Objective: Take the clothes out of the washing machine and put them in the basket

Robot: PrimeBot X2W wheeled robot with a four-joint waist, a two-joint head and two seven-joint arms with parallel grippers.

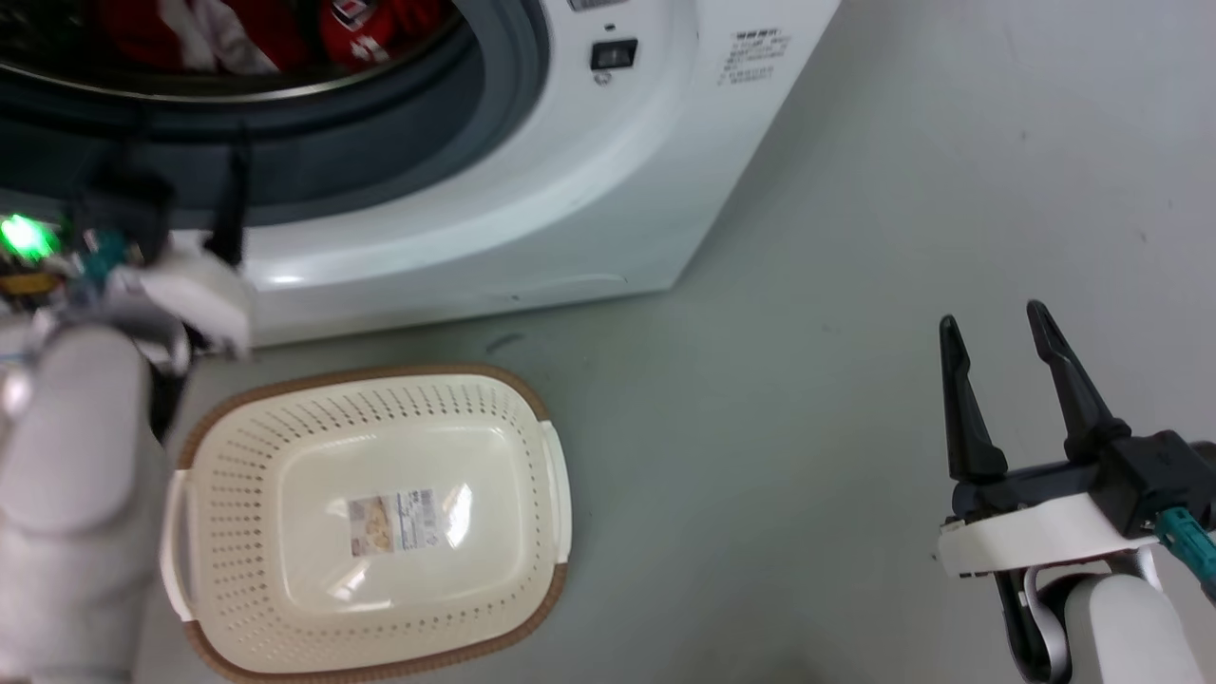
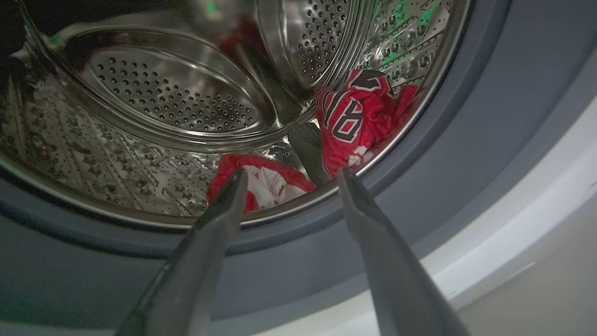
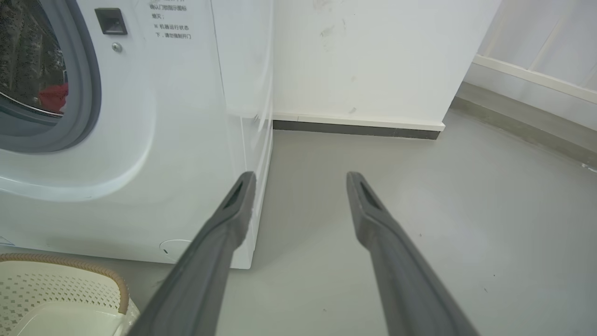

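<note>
**Clothes:** two red garments, both in the steel drum of the washing machine.
- Plain red garment with white: low against the drum's front lip, just beyond the tips of the left gripper.
- Jersey, with black-and-white lettering: bunched on the drum wall beside the first garment, close to the lip.

**Left gripper:** fingers spread apart and holding nothing. It points into the porthole across the grey door seal and touches neither garment.

**Basket:** on the floor just before the machine's front, under the porthole. A sticker shows on its bottom.

**Right gripper:** fingers parted and holding nothing. It is over bare floor, past the machine's front corner and well apart from the basket.

**Room:** grey floor runs from that corner to a white wall with a dark skirting strip.
</note>
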